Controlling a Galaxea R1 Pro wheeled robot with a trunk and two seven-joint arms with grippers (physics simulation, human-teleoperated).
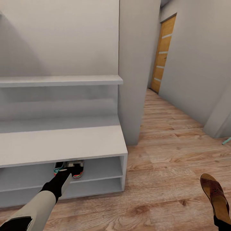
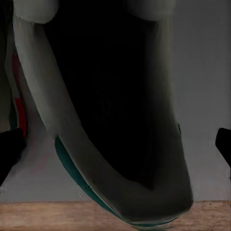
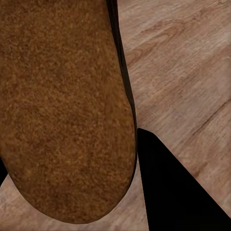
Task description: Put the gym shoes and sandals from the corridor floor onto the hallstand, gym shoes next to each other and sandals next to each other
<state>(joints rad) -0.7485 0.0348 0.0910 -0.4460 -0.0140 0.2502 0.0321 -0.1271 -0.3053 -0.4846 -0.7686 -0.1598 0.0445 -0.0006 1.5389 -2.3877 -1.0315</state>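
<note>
Two gym shoes stand side by side on the upper low shelf of the grey hallstand [image 1: 64, 144]: one gym shoe [image 1: 58, 167] to the left, the other gym shoe [image 1: 79, 170] to the right. My left gripper [image 1: 72, 166] reaches into that shelf over them. Its fingers [image 2: 9, 147] are spread wide around a gym shoe [image 2: 96, 159], with a gap on both sides, so it is open. At the lower right my right gripper [image 1: 221, 221] is shut on one sandal [image 1: 214, 194], held above the corridor floor [image 1: 166, 179]. The sandal's tan surface [image 3: 62, 106] lies against a black finger [image 3: 183, 192]. The other sandal is out of view.
A wall pillar [image 1: 134, 80] stands just right of the hallstand. The corridor runs back to an orange door [image 1: 163, 54]. A small teal object [image 1: 227, 140] pokes in at the right edge. The lower shelf [image 1: 96, 189] is bare.
</note>
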